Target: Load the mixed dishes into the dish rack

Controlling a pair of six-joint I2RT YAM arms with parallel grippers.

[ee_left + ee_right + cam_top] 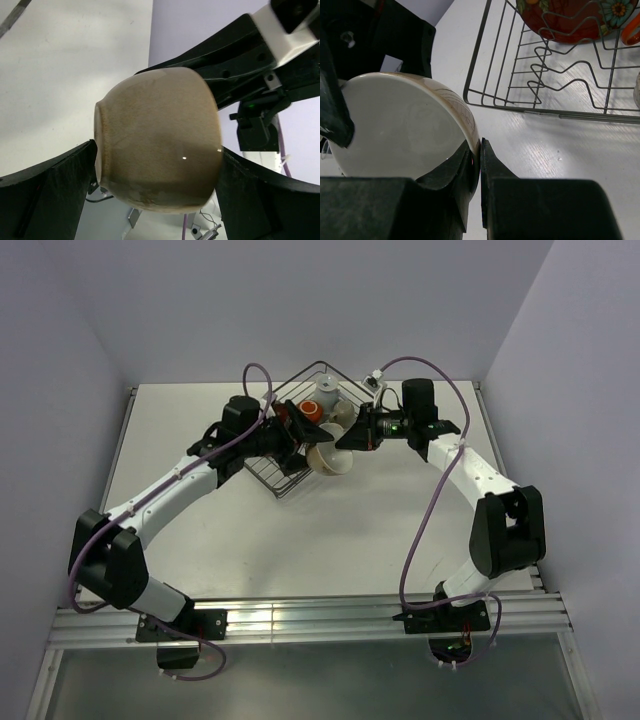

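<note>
While right gripper [480, 146] pinches the cream bowl [405, 125], left gripper [157, 167] straddles it wide open

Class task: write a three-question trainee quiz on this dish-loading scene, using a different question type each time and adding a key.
1. True or false: the right end effector is shut on the rim of the cream bowl.
2. Where is the red floral plate? A: standing in the dish rack. B: held by the right end effector. C: stacked under the cream bowl.
3. Fill the gap: the left end effector is ____, with one finger on either side of the cream bowl.

Key: 1 true; 2 A; 3 open.
</note>
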